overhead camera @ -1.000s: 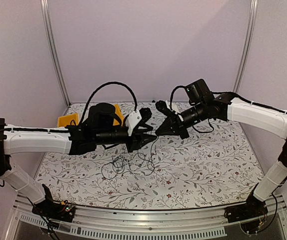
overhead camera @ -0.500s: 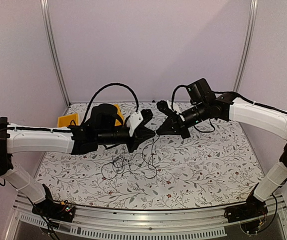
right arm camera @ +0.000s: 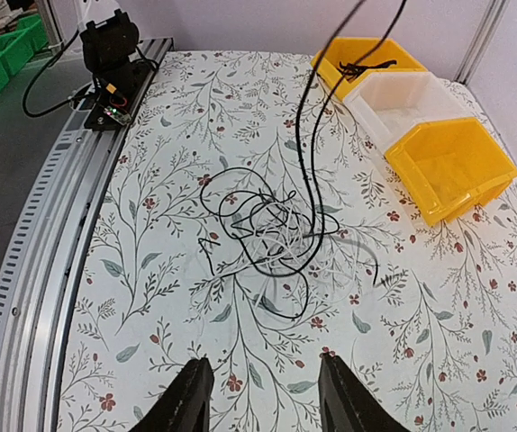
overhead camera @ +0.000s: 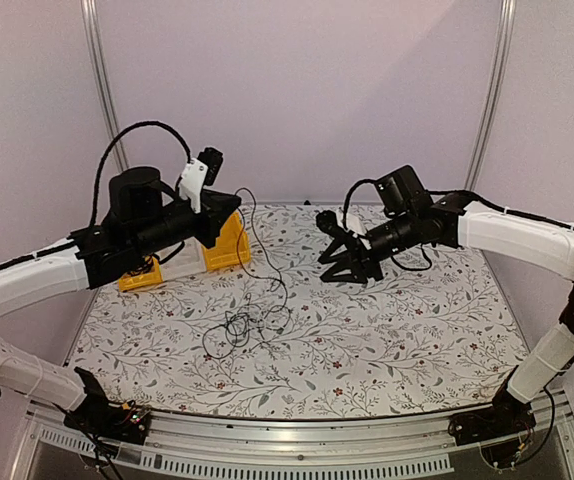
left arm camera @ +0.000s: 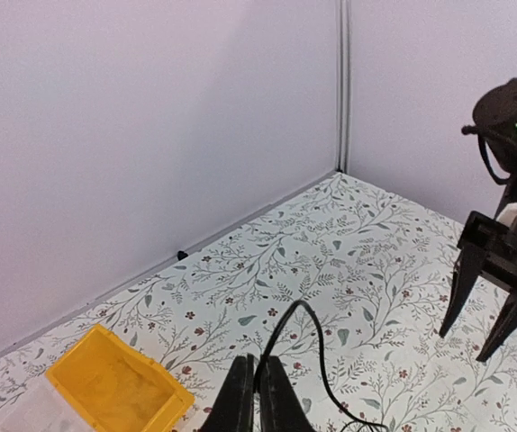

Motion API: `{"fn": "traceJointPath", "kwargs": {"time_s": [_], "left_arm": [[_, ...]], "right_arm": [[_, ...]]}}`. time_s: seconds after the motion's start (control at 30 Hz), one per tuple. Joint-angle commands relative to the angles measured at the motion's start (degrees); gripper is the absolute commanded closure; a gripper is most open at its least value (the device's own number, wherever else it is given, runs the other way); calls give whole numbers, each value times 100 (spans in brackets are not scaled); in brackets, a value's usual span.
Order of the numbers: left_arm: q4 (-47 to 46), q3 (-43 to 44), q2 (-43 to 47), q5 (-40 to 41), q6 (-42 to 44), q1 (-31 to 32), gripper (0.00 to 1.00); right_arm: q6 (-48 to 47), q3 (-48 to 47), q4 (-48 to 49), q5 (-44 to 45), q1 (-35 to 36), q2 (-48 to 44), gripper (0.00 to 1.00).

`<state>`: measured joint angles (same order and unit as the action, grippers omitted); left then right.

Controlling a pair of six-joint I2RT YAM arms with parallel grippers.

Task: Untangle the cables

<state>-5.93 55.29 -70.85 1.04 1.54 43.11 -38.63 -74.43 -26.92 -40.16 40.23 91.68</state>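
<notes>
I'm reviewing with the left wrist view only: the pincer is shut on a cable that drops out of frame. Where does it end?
Observer: The cable falls from the left pincer into a tangle on the table.
Operator: Is the tangle lifted?
Observer: No, it lies on the table; only that strand rises.
Operator: I see one yellow bin. More?
Observer: Yes: a white bin, then a second yellow bin with a dark cable piece in it.
</notes>
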Motion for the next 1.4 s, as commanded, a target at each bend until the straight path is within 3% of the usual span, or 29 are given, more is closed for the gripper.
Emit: {"fn": "traceJointPath", "kwargs": {"time_s": [0.0, 0.33, 0.6, 0.8, 1.37], "left_arm": [[889, 387, 569, 844, -650, -368, 100], [2219, 1023, 1445, 1927, -823, -1941, 100], [2298, 1045, 1381, 1683, -873, -3146, 100], [1883, 661, 1272, 776, -1247, -4094, 100], [1106, 377, 581, -60, -1565, -4588, 100]], "right_arm": [[22, 117, 201, 157, -59, -16, 55], [-2, 198, 231, 142, -59, 190, 53], [-73, 214, 178, 211, -54, 296, 53], [-107, 243, 177, 297, -52, 306, 52], [-195, 271, 169, 474, -50, 524, 52]]}}
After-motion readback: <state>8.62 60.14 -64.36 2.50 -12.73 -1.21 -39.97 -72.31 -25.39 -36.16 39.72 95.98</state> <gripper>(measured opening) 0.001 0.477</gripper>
